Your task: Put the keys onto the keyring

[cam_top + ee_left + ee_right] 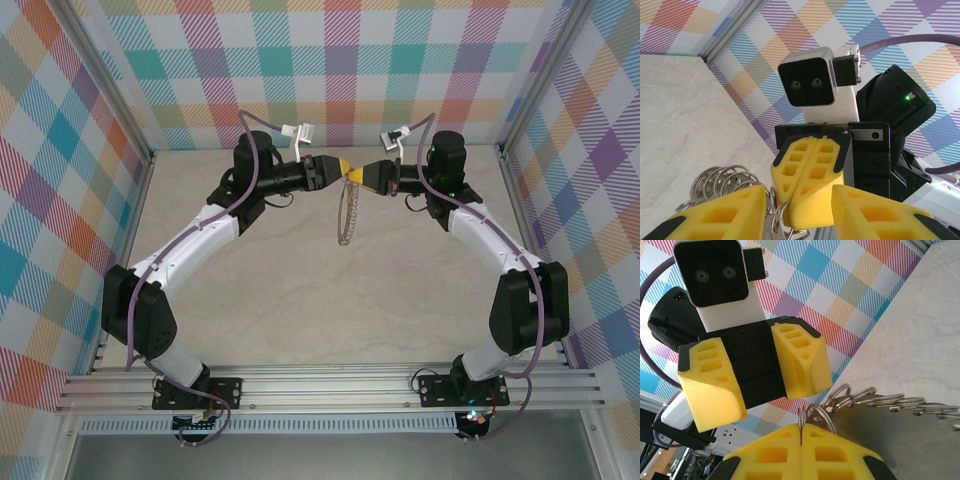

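Note:
My two grippers meet tip to tip above the far middle of the table. The right gripper (364, 175) (801, 427) is shut, pinching a thin wire ring of the silver keyring (347, 215) (900, 437). The keyring hangs limp below the tips, with several small rings (855, 396) (722, 182) along its edge. The left gripper (342, 168) (799, 202) is open. Its yellow fingers (720, 215) straddle the right gripper's closed fingertips (810, 175), and one finger lies right beside the rings. From the right wrist, the left gripper's fingers (800, 360) stand apart above the pinched ring. The keys are out of view.
The pale marbled table (330, 310) is walled by checkered panels (340, 70) at the back and both sides, with aluminium posts (520, 140) at the corners. Both arm bases sit on the rail (330, 385) at the near edge. A purple cable (250, 150) loops off each arm.

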`<act>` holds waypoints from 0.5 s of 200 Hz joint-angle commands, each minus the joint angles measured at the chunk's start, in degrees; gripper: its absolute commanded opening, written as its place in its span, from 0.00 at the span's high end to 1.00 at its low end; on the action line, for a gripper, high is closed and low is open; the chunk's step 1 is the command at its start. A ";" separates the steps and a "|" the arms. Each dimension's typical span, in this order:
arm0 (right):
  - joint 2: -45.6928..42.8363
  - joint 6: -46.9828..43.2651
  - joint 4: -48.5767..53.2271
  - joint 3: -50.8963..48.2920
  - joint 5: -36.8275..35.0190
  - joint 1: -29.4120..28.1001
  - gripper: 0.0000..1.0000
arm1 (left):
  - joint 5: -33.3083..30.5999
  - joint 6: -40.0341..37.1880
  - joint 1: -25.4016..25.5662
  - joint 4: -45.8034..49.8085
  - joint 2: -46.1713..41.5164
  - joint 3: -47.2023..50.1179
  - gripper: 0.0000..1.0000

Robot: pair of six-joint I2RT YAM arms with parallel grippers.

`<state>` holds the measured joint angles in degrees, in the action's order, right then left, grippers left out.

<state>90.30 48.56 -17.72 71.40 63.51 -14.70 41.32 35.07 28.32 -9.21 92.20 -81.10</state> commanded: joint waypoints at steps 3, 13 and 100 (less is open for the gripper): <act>0.14 -0.75 -2.23 2.17 0.59 0.12 1.00 | 1.94 0.08 0.12 -2.17 0.72 0.63 0.63; 0.16 -0.74 -2.32 2.17 0.57 0.16 1.00 | 2.02 -0.02 0.16 -2.06 0.87 0.61 0.63; 0.53 -0.48 -2.71 1.92 0.14 0.28 1.00 | 3.26 0.07 0.69 -3.09 1.09 1.38 0.70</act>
<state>90.35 48.58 -17.89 71.40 63.48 -14.70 42.85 35.09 28.42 -9.58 93.01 -80.38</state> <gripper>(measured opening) 0.050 0.309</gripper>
